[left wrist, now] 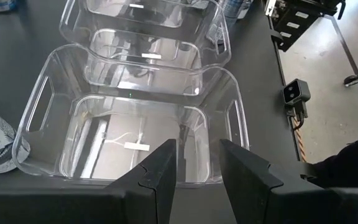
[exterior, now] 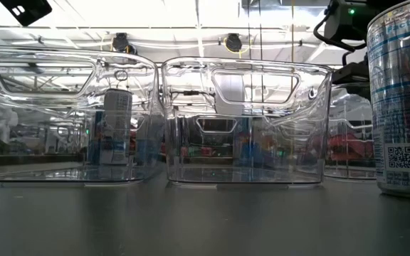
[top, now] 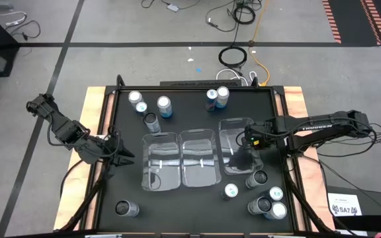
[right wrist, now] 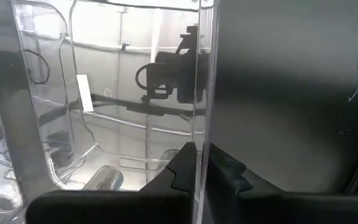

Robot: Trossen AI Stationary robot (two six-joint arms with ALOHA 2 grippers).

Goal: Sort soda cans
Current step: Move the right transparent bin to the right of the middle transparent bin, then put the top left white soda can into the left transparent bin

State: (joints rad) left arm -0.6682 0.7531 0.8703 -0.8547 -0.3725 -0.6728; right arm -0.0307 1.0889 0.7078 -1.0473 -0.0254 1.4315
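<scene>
Three clear bins stand side by side mid-table: left (top: 159,160), middle (top: 199,158), right (top: 235,129). Soda cans stand on their bases in groups: far left (top: 164,106), far right (top: 222,94), near right (top: 274,194), and one near left (top: 126,209). One silver-white can looms close in the low view (exterior: 404,99). My right gripper (top: 240,158) points down at the right bin's right side, shut on its wall. My left gripper (top: 120,157) hovers at the table's left edge, fingers slightly apart (left wrist: 197,165) and touching nothing, aimed at the left bin (left wrist: 135,124). My right gripper (right wrist: 202,171) has the right bin's clear upright wall (right wrist: 201,112) pinched between its two fingers. One finger is inside the bin and one outside. The fingers come from above, pointing down. The bin sits on the table.
The black table top (top: 131,192) has wooden borders at left and right (top: 94,106). Bare room lies between the bins and the far cans, and at the near left. Cables lie on the floor beyond the far edge (top: 233,56).
</scene>
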